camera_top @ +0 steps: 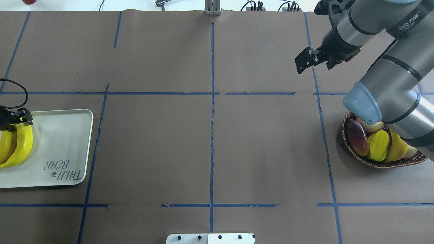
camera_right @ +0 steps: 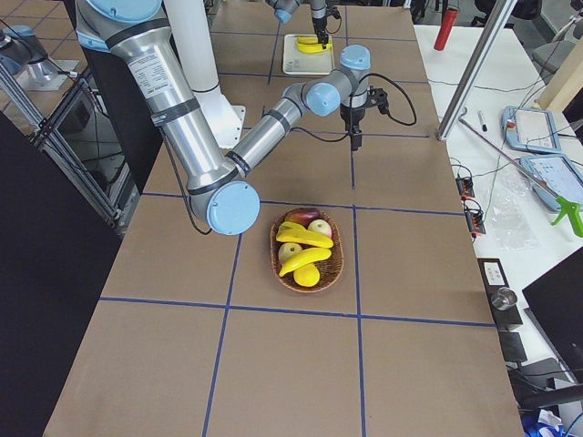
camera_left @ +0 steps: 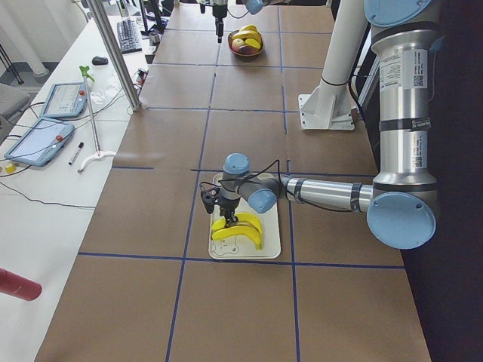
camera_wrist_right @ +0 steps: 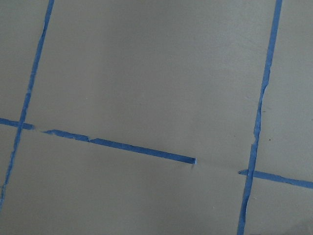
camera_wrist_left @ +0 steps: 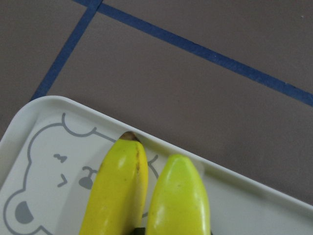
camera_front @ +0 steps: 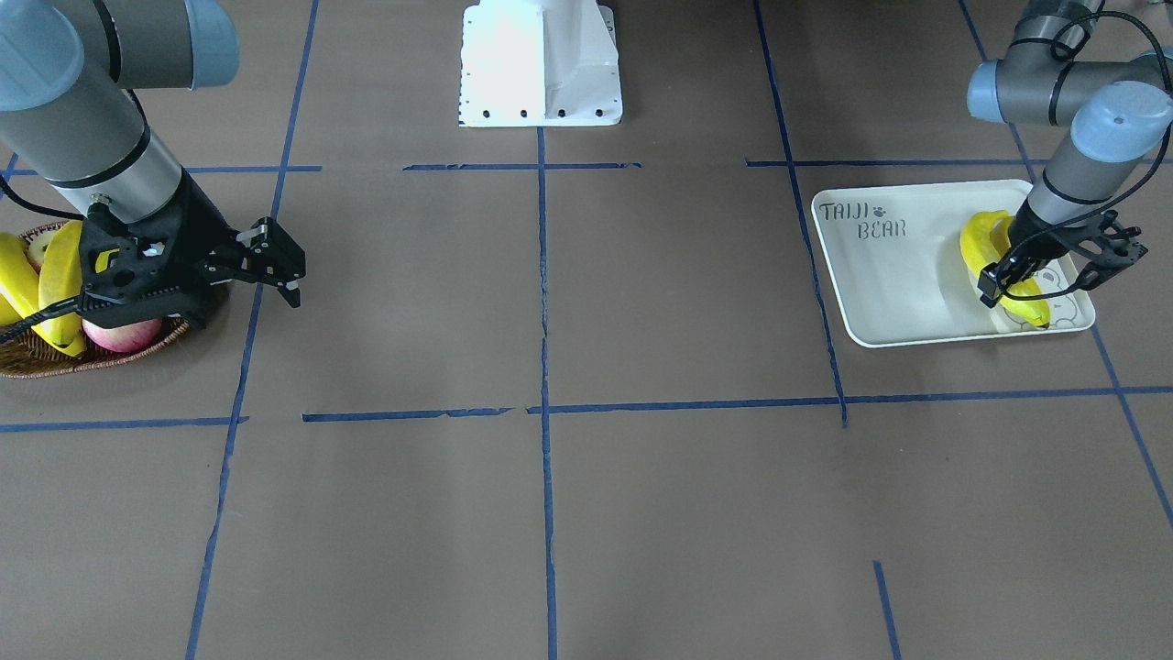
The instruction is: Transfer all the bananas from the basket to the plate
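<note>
Two yellow bananas (camera_front: 977, 242) lie side by side on the pale "TAIJI BEAR" plate (camera_front: 880, 293), over its bear outline. They fill the lower middle of the left wrist view (camera_wrist_left: 120, 191). My left gripper (camera_front: 1040, 275) is low over them and open, with a finger on either side of just one. Two more bananas (camera_right: 308, 238) lie in the brown wicker basket (camera_right: 310, 284) with other fruit. My right gripper (camera_front: 275, 266) is open and empty. It hovers above bare table beside the basket (camera_front: 55, 368), on the side toward the table's middle.
The basket (camera_top: 373, 164) also holds a dark red fruit (camera_top: 361, 137), a ribbed starfruit (camera_top: 379, 145), apples and a round yellow fruit. The right arm's elbow hangs over the basket. Blue tape lines cross the brown table. The robot's white base (camera_front: 541, 64) stands at the middle.
</note>
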